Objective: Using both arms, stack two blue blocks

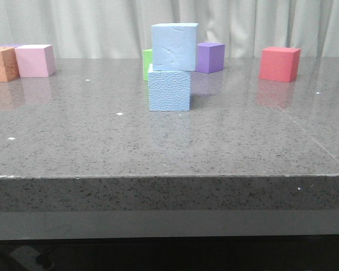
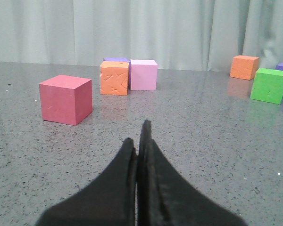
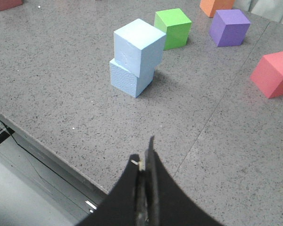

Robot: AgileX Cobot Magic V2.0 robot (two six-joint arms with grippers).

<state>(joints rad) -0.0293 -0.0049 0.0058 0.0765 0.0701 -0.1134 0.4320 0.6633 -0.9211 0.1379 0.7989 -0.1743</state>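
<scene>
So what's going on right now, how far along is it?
Both end effectors, left and right, shut, empty. Upper blue block sits on lower blue block, slightly offset. Nothing in the way.

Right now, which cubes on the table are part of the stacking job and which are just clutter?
Job:
- upper blue block, sitting on the lower one, slightly offset
- lower blue block

Clutter:
- green cube
- purple cube
- red cube
- pink cube
- orange cube

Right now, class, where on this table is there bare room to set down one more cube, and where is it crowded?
Free: the wide front strip of the table before the blue stack, and the gap between the pink cube and the stack. Crowded: behind the stack, where the green cube and purple cube sit close.
</scene>
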